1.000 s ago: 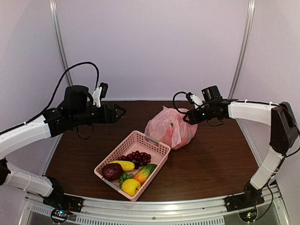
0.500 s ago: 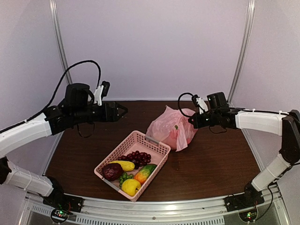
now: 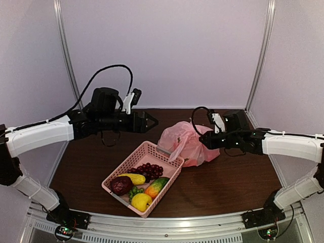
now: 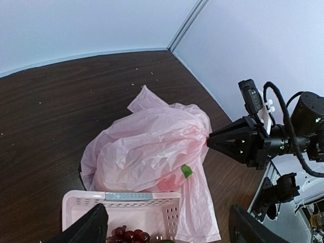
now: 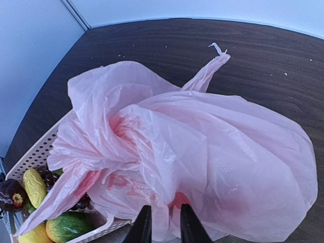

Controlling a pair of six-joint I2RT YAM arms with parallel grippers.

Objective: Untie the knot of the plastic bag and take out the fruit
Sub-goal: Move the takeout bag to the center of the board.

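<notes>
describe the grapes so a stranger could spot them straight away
On the brown table sits a pink latticed basket. Near its middle lie the grapes: a cluster of small dark red balls, unlike the maroon fruit nearby, one single lump.

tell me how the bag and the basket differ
The bag is thin, crinkled, see-through film; the basket is a stiff lattice. The bag's contents show only as red and green tints, while the basket is open-topped with fruit in plain view. The right gripper is opening at the bag's edge; no gripper touches the basket. Both are pink and sit on the table.
</notes>
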